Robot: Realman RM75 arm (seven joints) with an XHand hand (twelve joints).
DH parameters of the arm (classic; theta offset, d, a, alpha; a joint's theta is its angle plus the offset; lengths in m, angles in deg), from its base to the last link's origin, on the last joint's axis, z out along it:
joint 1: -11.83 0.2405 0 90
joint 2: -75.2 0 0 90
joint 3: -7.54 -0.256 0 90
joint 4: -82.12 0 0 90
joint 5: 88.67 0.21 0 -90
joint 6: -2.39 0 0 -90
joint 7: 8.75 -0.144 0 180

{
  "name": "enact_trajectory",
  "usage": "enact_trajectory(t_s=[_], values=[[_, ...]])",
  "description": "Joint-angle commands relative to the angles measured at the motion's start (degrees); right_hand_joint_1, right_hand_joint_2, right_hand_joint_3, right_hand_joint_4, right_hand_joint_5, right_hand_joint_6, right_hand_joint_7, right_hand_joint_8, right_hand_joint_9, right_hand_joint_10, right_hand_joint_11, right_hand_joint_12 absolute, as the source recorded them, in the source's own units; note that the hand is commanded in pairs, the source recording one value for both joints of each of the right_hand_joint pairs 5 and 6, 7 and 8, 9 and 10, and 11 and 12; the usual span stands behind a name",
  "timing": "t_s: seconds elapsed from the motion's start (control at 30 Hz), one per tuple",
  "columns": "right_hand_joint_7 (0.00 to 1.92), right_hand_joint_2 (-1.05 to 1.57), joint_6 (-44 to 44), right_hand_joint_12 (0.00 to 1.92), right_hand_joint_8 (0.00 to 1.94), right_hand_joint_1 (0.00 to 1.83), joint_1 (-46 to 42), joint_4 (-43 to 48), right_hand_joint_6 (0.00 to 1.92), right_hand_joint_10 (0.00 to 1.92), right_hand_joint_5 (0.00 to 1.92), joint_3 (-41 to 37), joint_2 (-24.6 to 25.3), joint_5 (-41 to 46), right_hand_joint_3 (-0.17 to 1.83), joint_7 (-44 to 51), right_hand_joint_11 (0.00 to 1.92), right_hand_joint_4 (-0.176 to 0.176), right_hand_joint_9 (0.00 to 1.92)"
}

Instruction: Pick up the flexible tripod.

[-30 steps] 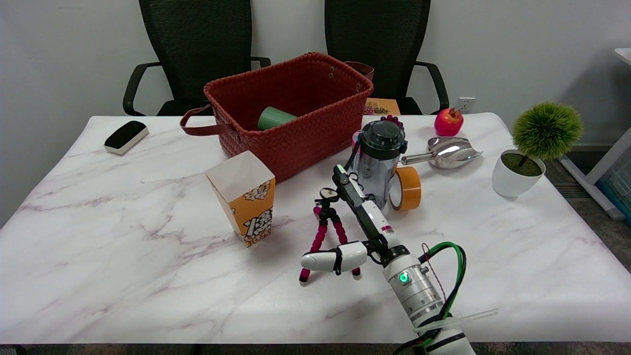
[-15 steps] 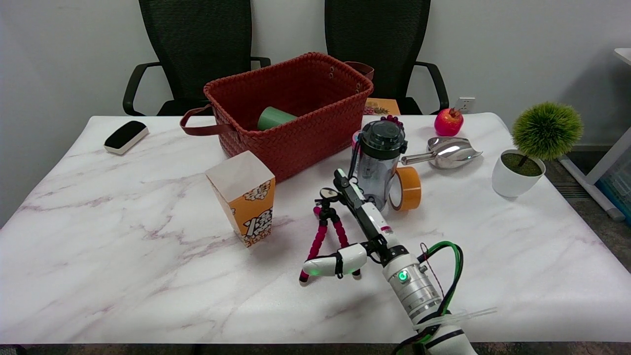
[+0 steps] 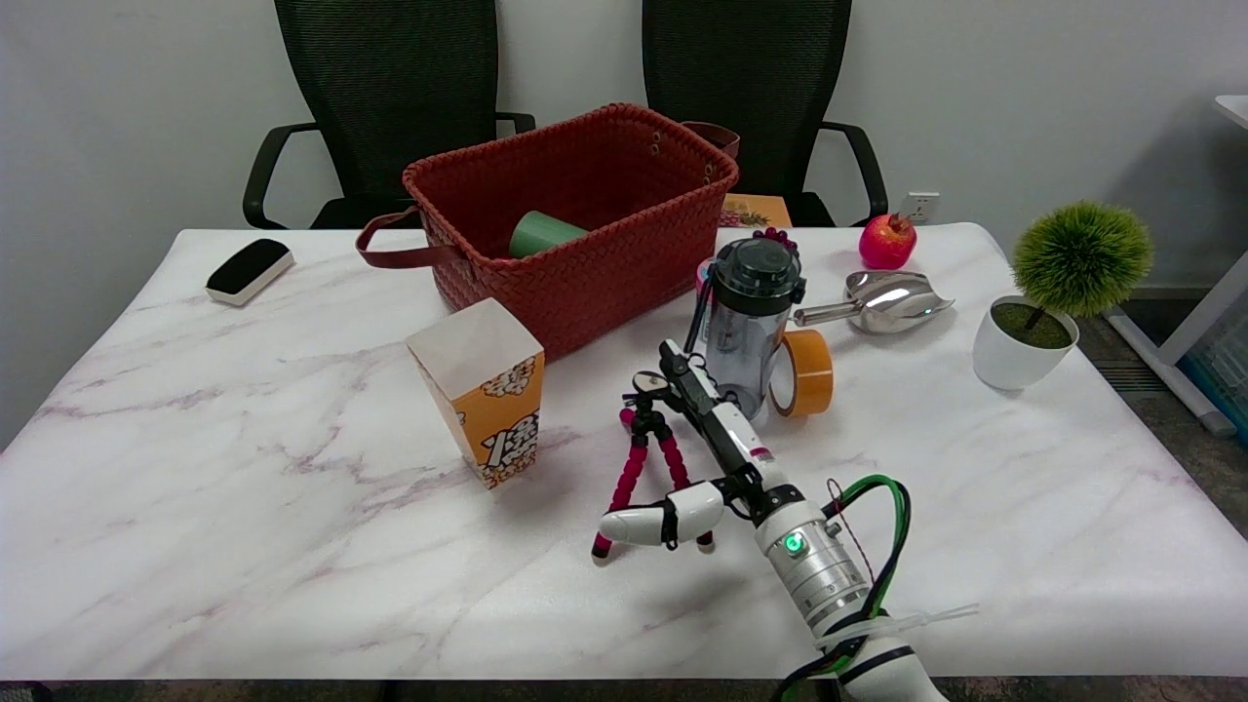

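The right hand (image 3: 704, 429) is sitting at the approach-and-enclose step: it is hanging just beside the tripod (image 3: 644, 456), on that tripod's right, and nothing shows the tripod being lifted, since its pink legs are resting with their feet on the table (image 3: 244, 487). The tripod is standing upright near the middle of the table, between the popcorn box (image 3: 480, 390) and the water bottle (image 3: 746, 322), with its black head pointing up. The hand is open: its fingers are stretching forward past the tripod's head, while the white thumb (image 3: 651, 523) is sticking out to the left across the lower legs. Whether any finger is touching the tripod cannot be told. By my reading, the next move is calling for the fingers and thumb to be closing around the legs or neck, gently, as the bendy legs are likely to be giving way, before any raising
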Motion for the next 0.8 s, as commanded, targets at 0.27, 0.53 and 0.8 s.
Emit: enact_trajectory(t_s=[0.27, 0.53, 0.8], values=[[0.03, -0.04, -2.60, 0.22, 0.03, 1.05, 1.37, -0.42, 0.00, 0.00, 0.00, 0.16, 1.33, -0.05, 0.49, 0.46, 0.22, 0.000, 0.00], [0.03, -0.05, -3.29, 0.22, 0.03, 1.05, 2.10, -0.96, 0.00, 0.00, 0.00, 0.32, 2.15, -0.33, 0.50, 0.46, 0.22, 0.000, 0.00], [0.03, -0.04, -5.39, 0.23, 0.03, 1.04, 2.95, -1.23, 0.00, 0.00, 0.00, 0.00, 3.17, -0.77, 0.49, 0.46, 0.23, 0.000, 0.00]])
